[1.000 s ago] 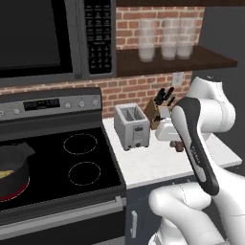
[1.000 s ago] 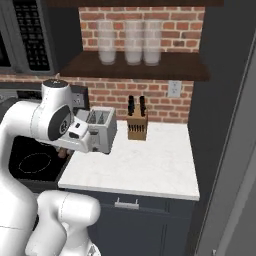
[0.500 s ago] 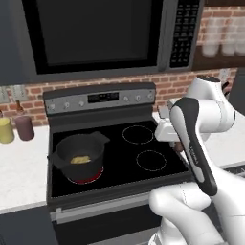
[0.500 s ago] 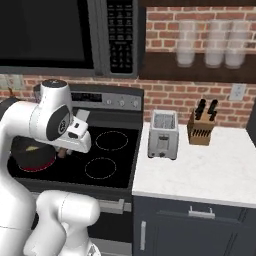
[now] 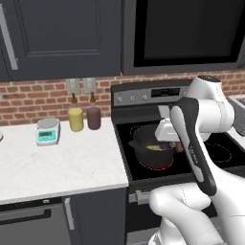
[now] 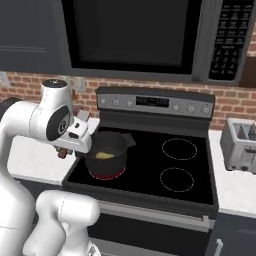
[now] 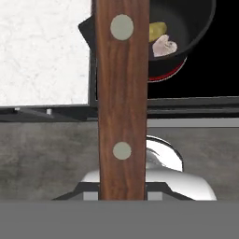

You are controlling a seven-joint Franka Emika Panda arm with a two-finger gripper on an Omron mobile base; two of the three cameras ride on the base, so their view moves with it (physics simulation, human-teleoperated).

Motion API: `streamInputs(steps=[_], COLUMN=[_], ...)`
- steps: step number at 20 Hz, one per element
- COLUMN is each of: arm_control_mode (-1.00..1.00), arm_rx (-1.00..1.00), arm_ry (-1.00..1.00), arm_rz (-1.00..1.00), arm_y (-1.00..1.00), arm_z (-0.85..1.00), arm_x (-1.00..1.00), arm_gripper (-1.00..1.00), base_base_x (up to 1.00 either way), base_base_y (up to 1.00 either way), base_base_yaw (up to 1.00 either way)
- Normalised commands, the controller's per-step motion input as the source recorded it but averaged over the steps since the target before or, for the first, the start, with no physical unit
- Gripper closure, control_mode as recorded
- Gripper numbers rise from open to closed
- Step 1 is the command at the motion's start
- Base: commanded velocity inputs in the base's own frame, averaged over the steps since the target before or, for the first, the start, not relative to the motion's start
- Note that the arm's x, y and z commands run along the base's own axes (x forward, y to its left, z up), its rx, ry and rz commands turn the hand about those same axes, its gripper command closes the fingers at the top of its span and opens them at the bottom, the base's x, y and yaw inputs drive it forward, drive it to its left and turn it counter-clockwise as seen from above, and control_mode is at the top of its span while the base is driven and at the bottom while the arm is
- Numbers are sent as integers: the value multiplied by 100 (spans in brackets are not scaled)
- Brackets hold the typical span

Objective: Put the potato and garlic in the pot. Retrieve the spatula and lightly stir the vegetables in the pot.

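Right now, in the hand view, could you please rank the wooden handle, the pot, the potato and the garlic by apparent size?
1. Wooden handle, inflated by nearness to the camera.
2. Pot, partly hidden.
3. Garlic and potato look alike; unranked.

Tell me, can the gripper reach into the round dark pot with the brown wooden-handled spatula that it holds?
Probably yes. The gripper, shut on the spatula, is next to the pot, which is open on top; nothing stands between them.

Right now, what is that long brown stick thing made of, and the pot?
The stick in the tool, likely the spatula handle, looks like wood: brown with grain streaks, and two pale round rivets, probably metal. The pot looks like dark matte metal, nearly black, though coated cookware would look the same.
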Motion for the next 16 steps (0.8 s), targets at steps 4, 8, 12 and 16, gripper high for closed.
streamInputs(steps=[4,8,12,16], arm_control_mode=[100,100,100,100], arm_rx=[0,0,0,0], arm_ry=[0,0,0,0], arm_rz=[0,0,0,0], arm_y=[0,0,0,0], arm_z=[0,0,0,0], arm_x=[0,0,0,0], arm_gripper=[100,100,100,100], base_base_x=[17,37,20,16], base_base_y=[98,23,-9,-27], base_base_yaw=[10,-1,-11,-17])
